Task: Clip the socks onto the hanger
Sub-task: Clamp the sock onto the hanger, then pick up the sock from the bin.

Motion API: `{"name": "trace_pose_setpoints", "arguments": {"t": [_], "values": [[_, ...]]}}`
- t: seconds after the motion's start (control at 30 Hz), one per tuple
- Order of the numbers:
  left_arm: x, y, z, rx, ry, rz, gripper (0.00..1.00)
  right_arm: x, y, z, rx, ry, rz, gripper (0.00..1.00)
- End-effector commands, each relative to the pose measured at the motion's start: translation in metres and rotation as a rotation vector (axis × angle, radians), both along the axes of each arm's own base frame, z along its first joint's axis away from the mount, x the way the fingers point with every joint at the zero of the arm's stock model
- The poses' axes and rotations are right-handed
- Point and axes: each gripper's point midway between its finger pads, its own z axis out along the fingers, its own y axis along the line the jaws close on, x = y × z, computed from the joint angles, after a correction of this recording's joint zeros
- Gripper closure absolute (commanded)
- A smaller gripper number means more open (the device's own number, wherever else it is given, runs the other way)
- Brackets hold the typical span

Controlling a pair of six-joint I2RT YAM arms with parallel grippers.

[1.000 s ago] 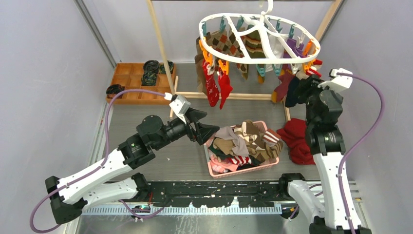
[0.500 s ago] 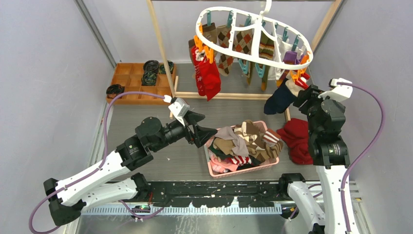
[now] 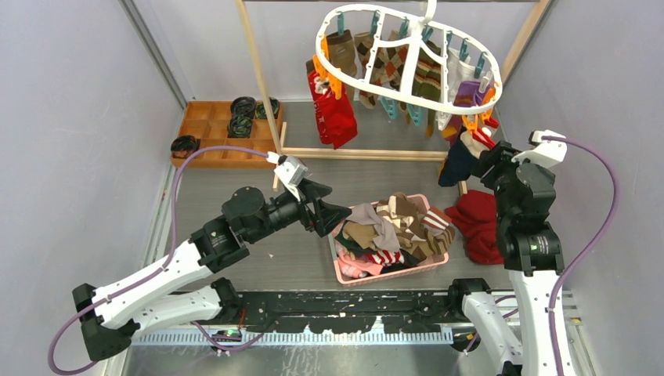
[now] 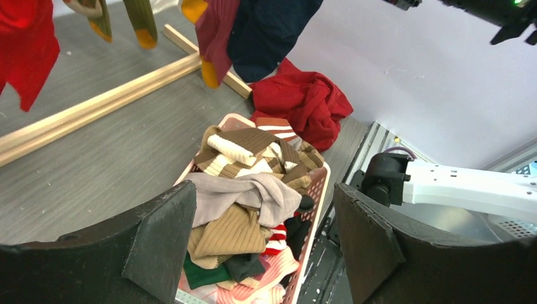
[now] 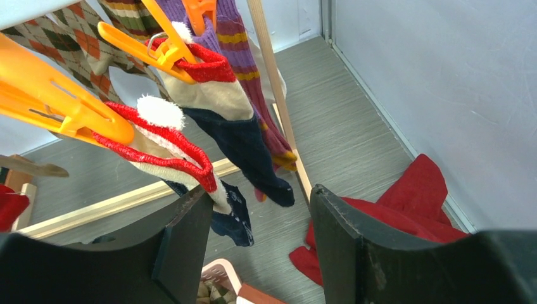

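Observation:
The white oval hanger (image 3: 423, 102) hangs tilted at the top, with several socks clipped under it. More socks (image 3: 391, 227) are piled in a pink basket (image 3: 384, 274). My left gripper (image 3: 341, 215) hovers open at the basket's left side, and its wrist view looks down between the fingers at the sock pile (image 4: 247, 190). My right gripper (image 5: 253, 240) is open just right of a navy sock with a red and white cuff (image 5: 190, 161). That sock hangs from an orange clip (image 5: 76, 111) and brushes the left finger (image 5: 183, 247).
A plain red cloth (image 3: 478, 223) lies on the floor right of the basket. The wooden rack's base rail (image 3: 360, 154) crosses behind it. A wooden tray (image 3: 207, 129) with black rolls sits at the back left. Grey walls close in both sides.
The hanger has swung and tilted back toward the left, carrying its socks along. My right gripper has widened a little and drawn slightly back from the navy sock. The left arm has barely moved.

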Motion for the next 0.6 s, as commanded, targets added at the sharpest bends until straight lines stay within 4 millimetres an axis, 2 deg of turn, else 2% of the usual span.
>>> {"name": "trace_pose_setpoints", "arguments": {"t": [0.0,0.17,0.37,0.57], "values": [[0.001,-0.006,0.013,-0.049,0.031,-0.006,0.2,-0.012,0.004,0.011,0.028,-0.039,0.015,0.37],[-0.001,-0.007,0.012,-0.056,0.084,-0.007,0.2,-0.033,0.014,0.007,0.056,-0.028,0.068,0.34],[-0.002,-0.001,0.006,-0.077,0.179,0.025,0.2,-0.063,0.022,0.0,0.066,-0.018,0.112,0.22],[-0.007,0.0,0.003,-0.107,0.283,0.034,0.2,-0.079,0.025,-0.005,0.064,-0.013,0.132,0.19]]}}
